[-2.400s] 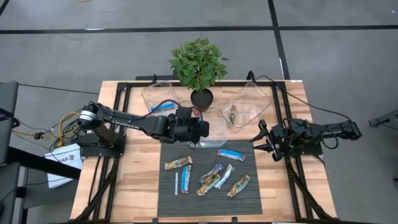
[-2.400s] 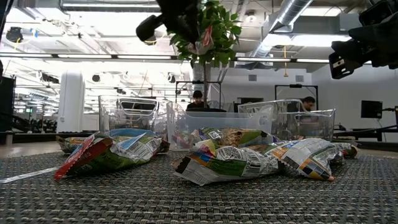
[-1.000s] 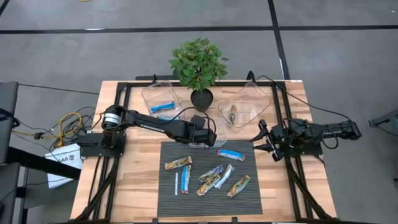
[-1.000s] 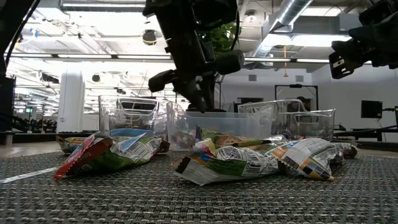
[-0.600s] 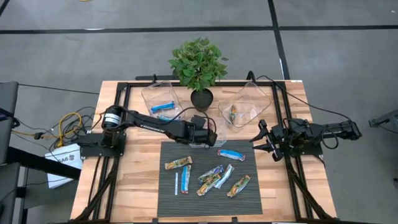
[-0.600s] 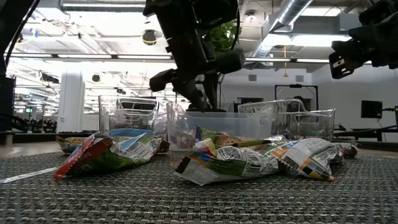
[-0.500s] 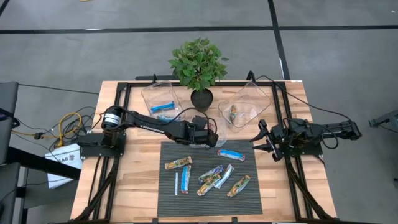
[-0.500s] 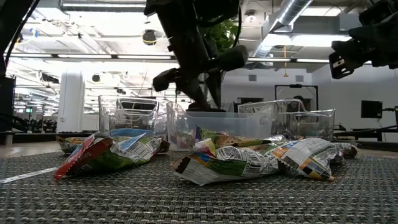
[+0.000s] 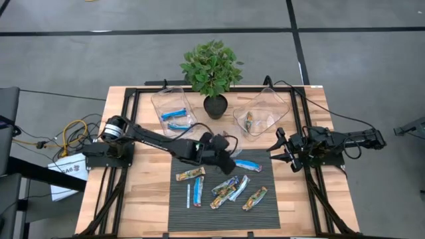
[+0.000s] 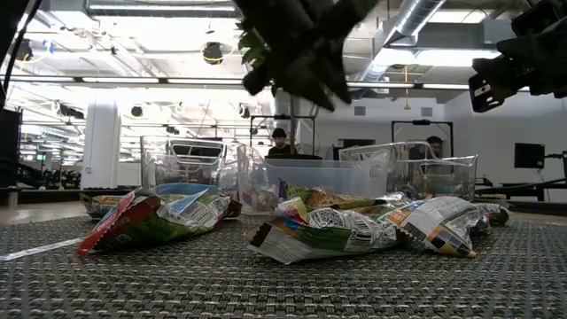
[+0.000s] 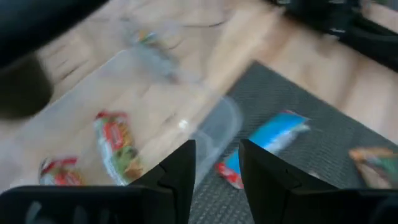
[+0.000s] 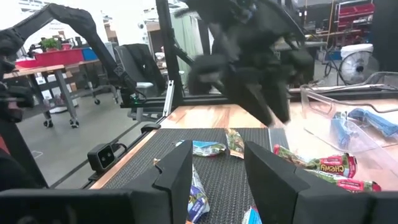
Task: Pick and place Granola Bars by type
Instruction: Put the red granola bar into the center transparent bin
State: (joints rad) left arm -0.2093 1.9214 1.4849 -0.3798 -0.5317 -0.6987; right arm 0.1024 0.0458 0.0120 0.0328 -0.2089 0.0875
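The left claw (image 9: 227, 159) has left the middle tub (image 11: 155, 118), where red bars (image 11: 115, 146) now lie, and swung out over the mat (image 9: 199, 216) toward the blue bar (image 9: 246, 164); I judge one drop done and the next pick beginning. Its fingers (image 11: 180, 171) stand partly open, empty, touching nothing; several more bars (image 9: 226, 188) wait on the mat, others sit in the far tubs (image 9: 174, 106); the right claw (image 9: 281, 151) waits part-open and empty at the desk's (image 9: 146, 199) right edge.

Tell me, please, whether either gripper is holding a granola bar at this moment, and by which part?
Nothing is held. The left gripper hangs open and empty above the mat's far edge, beside the blue bar. The right gripper waits open at the table's right side, empty too.
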